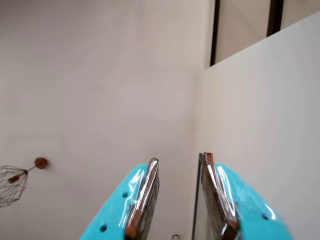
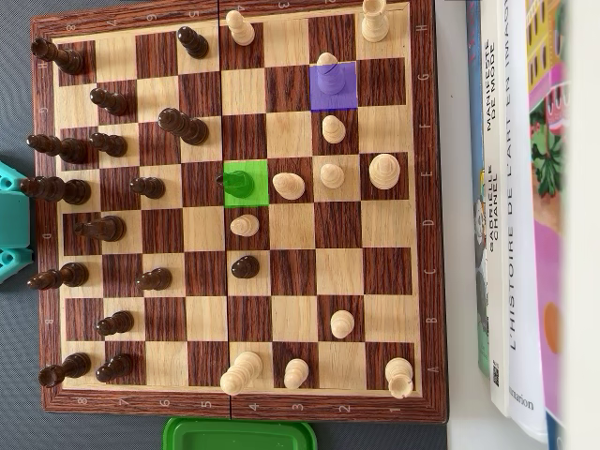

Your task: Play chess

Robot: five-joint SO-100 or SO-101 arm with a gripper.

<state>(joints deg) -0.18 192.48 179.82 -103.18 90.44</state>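
A wooden chessboard (image 2: 422, 187) fills the overhead view. Dark pieces (image 2: 112, 142) crowd its left side and light pieces (image 2: 332, 174) are spread over the right. A green-marked square (image 2: 255, 189) near the middle holds a piece. A purple-marked square (image 2: 337, 92) lies towards the upper right, with a light piece at its top edge. In the wrist view my gripper (image 1: 180, 160) points up at a pale wall, away from the board. Its teal fingers (image 1: 147, 192) are open with nothing between them. Only a teal part of the arm (image 2: 9, 220) shows at the overhead view's left edge.
Large books (image 2: 525, 187) lie along the board's right side. A green plastic lid (image 2: 239, 434) sits just below the board. The wrist view shows a white panel (image 1: 260, 125) and a wire lamp (image 1: 11, 185) at lower left.
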